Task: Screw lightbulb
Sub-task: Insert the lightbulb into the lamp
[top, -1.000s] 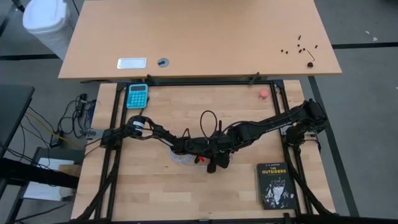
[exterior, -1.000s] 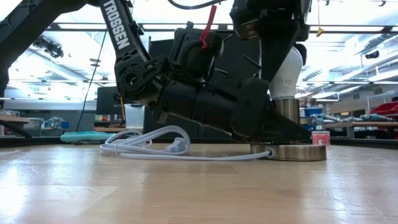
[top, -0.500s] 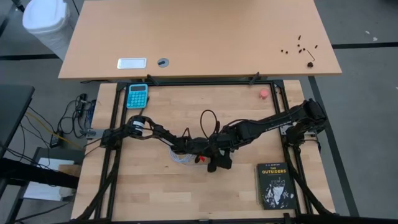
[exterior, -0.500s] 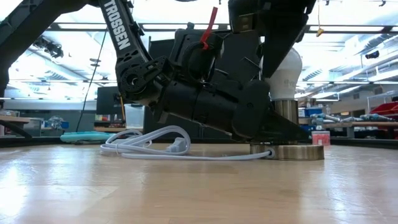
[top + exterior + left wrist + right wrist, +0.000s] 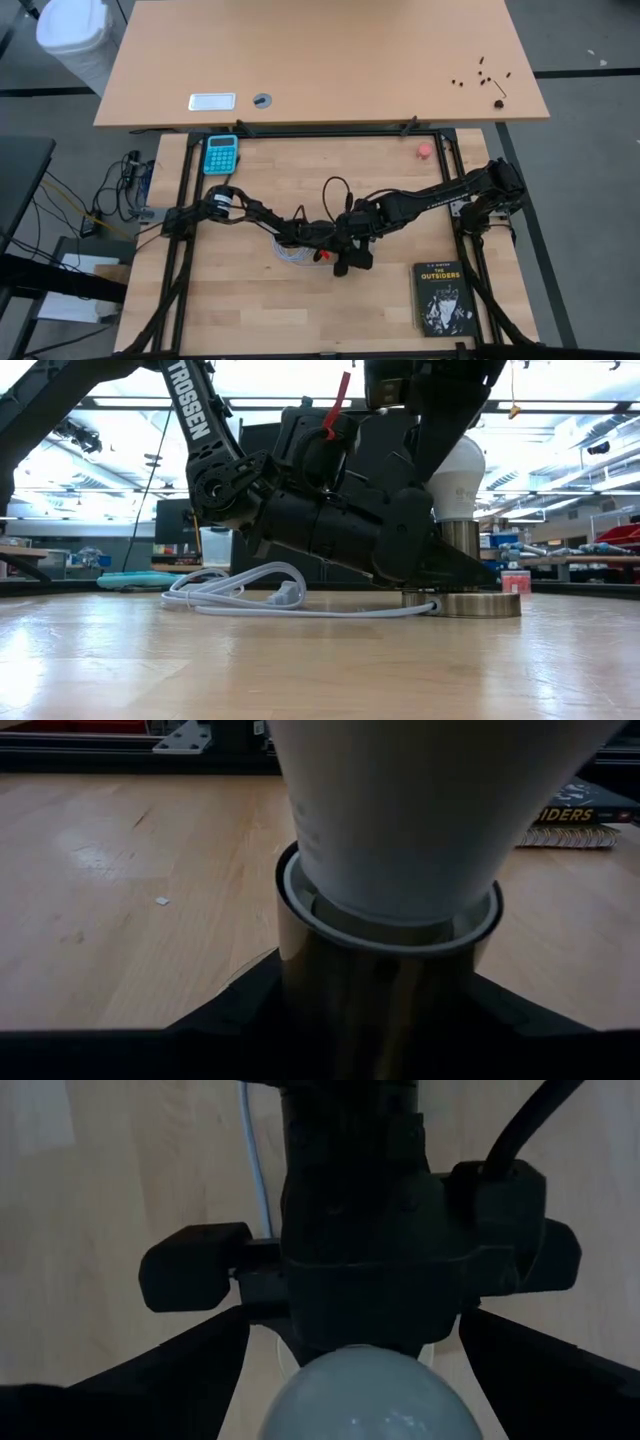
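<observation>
We see the bulb standing upright near the middle of the counter, its neck seated in the socket, which rises from a round silvery base resting flat on the wood. In the left wrist view the bulb fills the frame, its narrow end sunk into the socket's ring.

The left pincer lies low against the counter and is clenched on the socket just under the bulb — its dark fingers flank the metal on both sides. The right pincer hangs directly over the bulb, released: in its wrist view the fingers stand spread to either side of the bulb's dome, apart from it.

A white cord runs from the base and lies coiled on the counter just beside the left arm.

Farther out, a black book lies by the counter's right edge toward the near corner, a blue calculator sits at the far left corner, and a small pink thing rests near the far right corner — all well apart from the bulb.
</observation>
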Controlling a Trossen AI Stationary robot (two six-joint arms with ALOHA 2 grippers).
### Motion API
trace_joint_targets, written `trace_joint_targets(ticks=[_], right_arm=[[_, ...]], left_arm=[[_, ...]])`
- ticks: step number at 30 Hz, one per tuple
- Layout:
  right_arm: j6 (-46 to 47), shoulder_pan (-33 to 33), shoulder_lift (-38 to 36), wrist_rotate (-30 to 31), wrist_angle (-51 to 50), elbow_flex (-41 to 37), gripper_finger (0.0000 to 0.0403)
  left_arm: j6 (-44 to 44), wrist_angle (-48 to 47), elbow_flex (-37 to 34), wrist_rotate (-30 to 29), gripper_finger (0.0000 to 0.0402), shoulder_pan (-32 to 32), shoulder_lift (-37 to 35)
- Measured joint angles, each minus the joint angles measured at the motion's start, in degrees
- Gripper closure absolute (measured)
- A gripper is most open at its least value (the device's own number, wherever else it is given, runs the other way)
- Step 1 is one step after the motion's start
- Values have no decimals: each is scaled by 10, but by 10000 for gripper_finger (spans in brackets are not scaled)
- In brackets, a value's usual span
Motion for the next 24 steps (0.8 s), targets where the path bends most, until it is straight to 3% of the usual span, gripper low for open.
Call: trace_joint_targets(ticks=[9,24], right_arm=[[-24,6,0,-1,-26,0,32],[-236,41,0,30,-43,0,32]], left_arm=[[1,0,0,0,208,0,0],[2,0,-1,0,208,0,0]])
